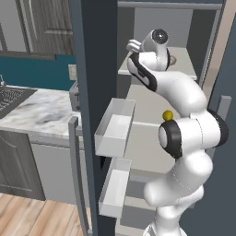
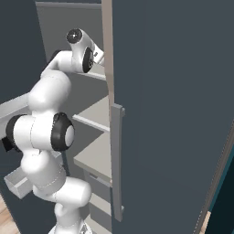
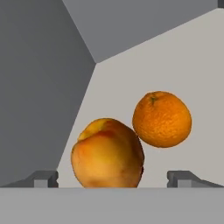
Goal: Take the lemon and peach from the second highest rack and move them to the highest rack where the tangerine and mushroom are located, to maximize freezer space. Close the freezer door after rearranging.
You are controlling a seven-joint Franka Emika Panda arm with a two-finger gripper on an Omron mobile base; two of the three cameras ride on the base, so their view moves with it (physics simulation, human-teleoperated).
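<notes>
On the highest rack [image 3: 188, 65] a peach [image 3: 107, 153] lies touching an orange tangerine [image 3: 162, 118]. My gripper [image 3: 113, 179] is open, its two fingertips [image 3: 43, 178] wide apart on either side of the peach without touching it. From the left base view the hand [image 1: 134, 46] reaches into the top rack [image 1: 184, 57] of the freezer. The yellow lemon [image 1: 168, 115] sits on the second highest rack [image 1: 147, 103], partly behind my arm. The mushroom is hidden. The freezer door [image 1: 97, 69] stands open to the left.
Two white door bins [image 1: 115, 126] jut from the open door close to my arm. A dark door with a grey handle [image 2: 116, 160] stands to the right. The freezer's back corner and side wall [image 3: 39, 87] are close behind the fruit. A marble counter [image 1: 37, 110] lies at left.
</notes>
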